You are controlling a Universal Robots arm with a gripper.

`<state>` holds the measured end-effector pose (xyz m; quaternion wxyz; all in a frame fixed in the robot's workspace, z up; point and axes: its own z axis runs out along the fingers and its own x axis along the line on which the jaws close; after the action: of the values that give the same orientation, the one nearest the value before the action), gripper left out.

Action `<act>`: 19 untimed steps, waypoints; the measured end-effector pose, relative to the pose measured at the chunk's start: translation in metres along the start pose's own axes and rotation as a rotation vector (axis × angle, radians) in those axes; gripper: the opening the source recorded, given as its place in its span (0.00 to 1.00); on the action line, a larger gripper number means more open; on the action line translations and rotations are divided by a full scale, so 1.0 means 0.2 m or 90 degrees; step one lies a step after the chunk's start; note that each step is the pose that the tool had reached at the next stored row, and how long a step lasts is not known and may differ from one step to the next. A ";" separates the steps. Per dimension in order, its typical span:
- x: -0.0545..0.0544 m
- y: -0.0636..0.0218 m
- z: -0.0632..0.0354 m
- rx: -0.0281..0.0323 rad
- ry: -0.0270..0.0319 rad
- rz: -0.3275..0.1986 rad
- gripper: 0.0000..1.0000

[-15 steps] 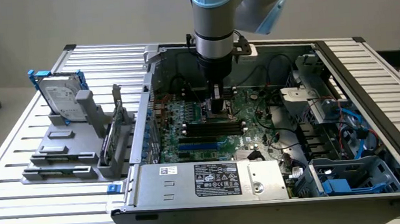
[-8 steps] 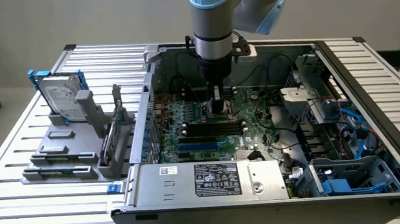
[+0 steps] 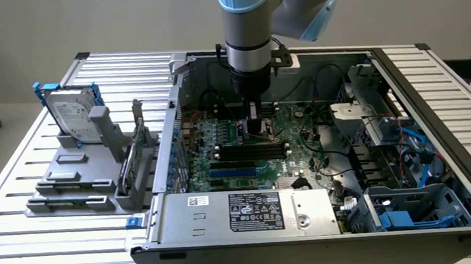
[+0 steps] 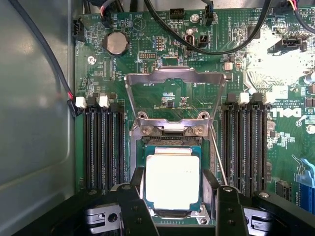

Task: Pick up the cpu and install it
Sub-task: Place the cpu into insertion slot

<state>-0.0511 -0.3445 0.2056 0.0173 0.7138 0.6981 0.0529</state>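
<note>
The cpu (image 4: 172, 178), a small square chip with a pale silvery top and a green edge, lies level over the dark metal-framed socket (image 4: 170, 130) on the green motherboard (image 4: 147, 54). My gripper (image 4: 173, 189) is shut on the cpu, one black finger (image 4: 137, 194) on each side of it. The socket's metal load plate (image 4: 174, 78) is flipped up and open behind it. Whether the chip rests fully in the socket or just above it, I cannot tell. In the exterior view the gripper (image 3: 256, 129) reaches straight down into the open computer case (image 3: 304, 164).
Black memory slots (image 4: 103, 145) flank the socket on both sides, and a thin socket lever (image 4: 219, 160) stands beside it. Black cables (image 4: 211, 44) arc over the board. A silver hard drive (image 3: 75, 112) stands on a grey fixture (image 3: 73, 181) at the exterior view's left. The power supply (image 3: 250, 213) sits at the case front.
</note>
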 end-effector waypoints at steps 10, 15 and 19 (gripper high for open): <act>0.01 -0.002 0.023 -0.0064 -0.0075 -0.001 0.55; 0.01 -0.004 0.037 -0.0070 -0.0092 -0.001 0.55; 0.02 -0.005 0.043 -0.0071 -0.0126 -0.002 0.55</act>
<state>-0.0511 -0.3405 0.1970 0.0282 0.7133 0.6985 0.0497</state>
